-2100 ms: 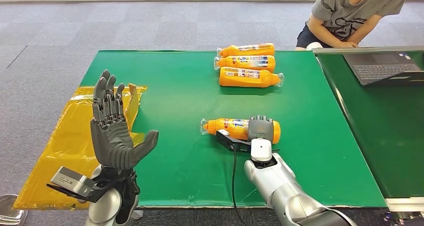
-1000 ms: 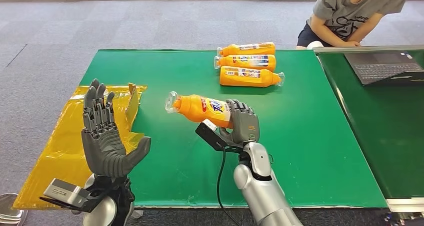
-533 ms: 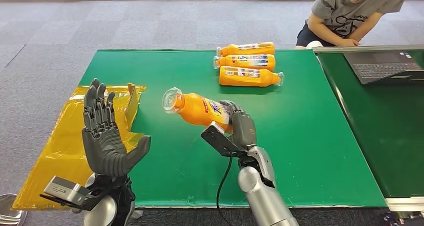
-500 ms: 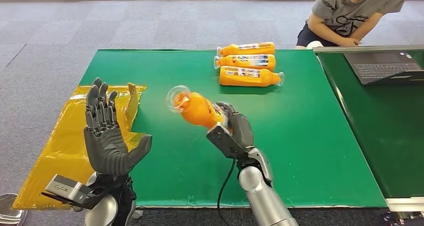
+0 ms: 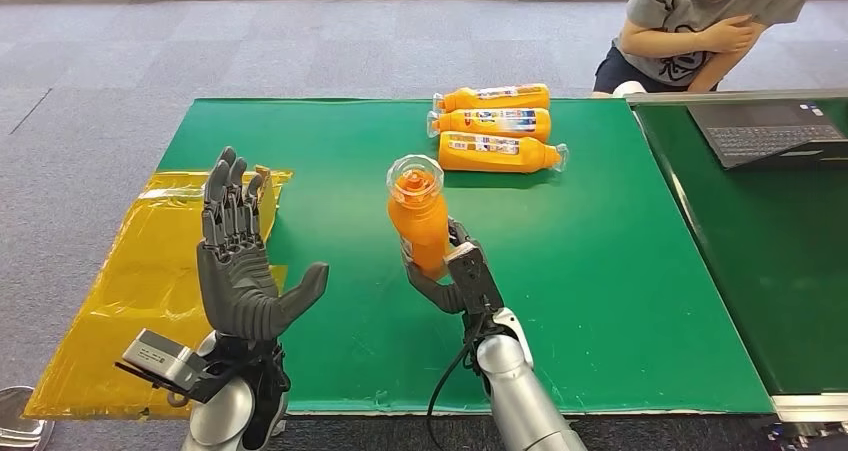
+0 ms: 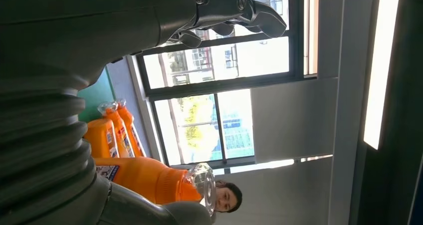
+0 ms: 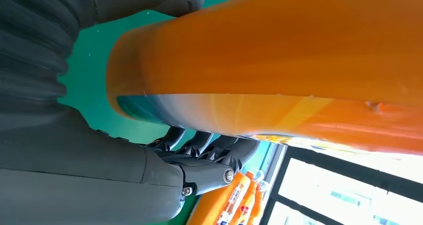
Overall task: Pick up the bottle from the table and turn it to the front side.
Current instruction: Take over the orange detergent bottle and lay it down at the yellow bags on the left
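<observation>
My right hand (image 5: 452,281) clamped on orange bottle (image 5: 419,221), upright above green table (image 5: 330,151); left hand (image 5: 240,271) raised, fingers apart, holding nothing.

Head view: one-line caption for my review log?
Right hand holds an orange bottle upright above the green table; left hand raised open.

Green table (image 5: 620,271) — three orange bottles (image 5: 497,126) lying side by side.

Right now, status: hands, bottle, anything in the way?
Right hand grips orange plastic bottle, upright above green table. Left hand open, raised, holding nothing. Three orange bottles lie at far edge, close together.
</observation>
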Robot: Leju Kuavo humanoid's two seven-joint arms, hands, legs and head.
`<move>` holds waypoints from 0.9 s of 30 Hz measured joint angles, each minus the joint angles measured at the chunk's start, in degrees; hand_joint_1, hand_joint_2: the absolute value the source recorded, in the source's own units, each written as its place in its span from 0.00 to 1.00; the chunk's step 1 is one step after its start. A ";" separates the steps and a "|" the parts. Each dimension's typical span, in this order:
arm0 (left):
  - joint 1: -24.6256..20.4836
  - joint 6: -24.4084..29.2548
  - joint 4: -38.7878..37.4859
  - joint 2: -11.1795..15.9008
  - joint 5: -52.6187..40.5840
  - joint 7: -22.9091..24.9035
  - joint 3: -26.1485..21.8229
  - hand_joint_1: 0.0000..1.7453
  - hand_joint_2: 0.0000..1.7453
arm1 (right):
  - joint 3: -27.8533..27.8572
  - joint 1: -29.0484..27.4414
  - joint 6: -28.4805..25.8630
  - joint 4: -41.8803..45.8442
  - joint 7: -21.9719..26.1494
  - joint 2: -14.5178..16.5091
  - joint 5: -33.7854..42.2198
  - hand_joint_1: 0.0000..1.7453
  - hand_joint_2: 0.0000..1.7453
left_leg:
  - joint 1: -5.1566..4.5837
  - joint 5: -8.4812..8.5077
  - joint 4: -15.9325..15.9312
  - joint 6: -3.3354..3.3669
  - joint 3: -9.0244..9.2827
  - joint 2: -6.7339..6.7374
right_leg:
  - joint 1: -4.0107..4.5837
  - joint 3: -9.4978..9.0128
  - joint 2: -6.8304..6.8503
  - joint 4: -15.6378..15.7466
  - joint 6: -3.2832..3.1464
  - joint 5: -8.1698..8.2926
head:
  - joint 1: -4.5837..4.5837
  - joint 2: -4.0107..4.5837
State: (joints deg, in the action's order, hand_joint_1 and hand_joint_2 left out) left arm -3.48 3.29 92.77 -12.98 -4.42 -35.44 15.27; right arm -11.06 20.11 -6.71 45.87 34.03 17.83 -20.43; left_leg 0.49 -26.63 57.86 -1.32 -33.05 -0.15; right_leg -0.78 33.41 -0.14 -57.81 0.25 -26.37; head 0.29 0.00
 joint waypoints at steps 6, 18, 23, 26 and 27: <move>-0.38 -0.16 -0.21 -0.09 0.00 0.40 0.03 0.00 1.00 | 0.00 0.37 -0.14 -1.11 -0.45 0.24 -0.36 1.00 1.00 | 0.00 0.00 0.00 0.00 -0.01 0.00 | -0.01 -0.01 0.00 0.00 0.00 0.00 | -0.01 0.00; -4.79 -3.90 -3.61 -0.34 -3.59 2.20 1.82 0.00 1.00 | -1.02 1.91 -0.50 -4.98 -1.75 0.89 -0.84 1.00 1.00 | 0.00 0.03 0.00 -0.02 -0.01 -0.05 | -0.01 -0.01 0.03 0.00 0.01 0.01 | 0.00 0.00; -11.48 -4.67 -10.32 -1.51 -5.38 3.08 3.56 0.00 1.00 | -2.64 2.96 -0.20 -8.01 -1.63 1.37 -1.40 1.00 1.00 | 0.00 0.08 0.01 -0.01 -0.02 -0.06 | -0.02 -0.02 0.03 0.00 0.00 0.07 | 0.01 0.00; -14.44 -4.85 -13.76 -2.26 -5.88 3.32 4.40 0.00 1.00 | -3.42 3.45 -0.08 -9.30 -1.44 1.57 -1.45 1.00 1.00 | 0.00 0.10 0.01 -0.01 -0.02 -0.07 | -0.01 -0.01 0.02 0.00 0.00 0.08 | 0.01 0.00; -15.40 -4.90 -14.93 -2.50 -6.13 3.42 4.73 0.00 1.00 | -3.63 3.62 -0.10 -9.65 -1.41 1.63 -1.36 1.00 1.00 | 0.00 0.10 0.01 -0.01 -0.03 -0.07 | -0.01 -0.01 0.03 0.00 0.00 0.08 | 0.01 0.00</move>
State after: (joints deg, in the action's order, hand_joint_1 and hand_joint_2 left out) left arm -18.88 -1.61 77.84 -15.48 -10.55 -32.02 20.00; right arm -14.69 23.73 -6.81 36.21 32.62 19.46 -21.78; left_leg 0.49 -26.54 57.87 -1.33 -33.08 -0.22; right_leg -0.80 33.40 -0.12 -57.81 0.25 -26.28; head 0.30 0.00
